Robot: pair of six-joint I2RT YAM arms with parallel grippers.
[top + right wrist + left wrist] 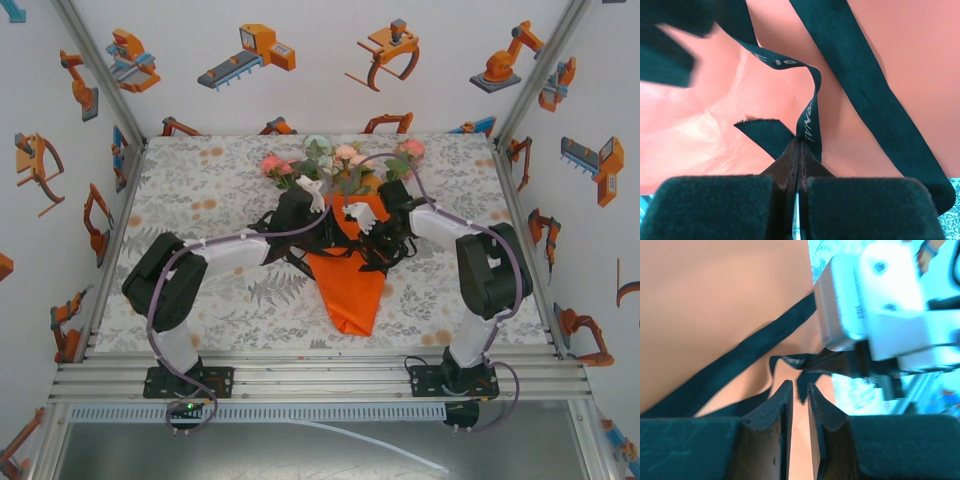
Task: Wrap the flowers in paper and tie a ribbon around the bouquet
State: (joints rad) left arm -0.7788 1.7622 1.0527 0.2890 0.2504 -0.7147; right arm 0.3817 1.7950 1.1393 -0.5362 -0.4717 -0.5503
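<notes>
Top view: a bouquet point(350, 290) lies on a grey floral tablecloth point(210, 190). It is a smooth orange cone with its point toward the arm bases. Pink, white and pale-green flowers point(340, 158) spill from its wide far end. The left gripper point(315, 212) and right gripper point(368, 225) meet over the cone's upper half, just below the blooms. Wrapping looks done; the step in hand appears to be the tying.

Left wrist view: a flat black woven ribbon point(755, 345) runs diagonally across the matte paper point(715, 290) of the bouquet. The left gripper's dark fingers stand slightly apart, gripping nothing, with a cut ribbon end just beyond their tips. The right gripper's white body sits over the cone, pinching the ribbon.

Right wrist view: the right gripper's jaws are closed tight on a fold of ribbon (pale lettering shows on its ribbed weave) above the bouquet's crinkled paper.

The next move probably calls for the left gripper to close on the loose end and pull against the right. It should pull gently, since thin paper creases and ribbon can slip.
</notes>
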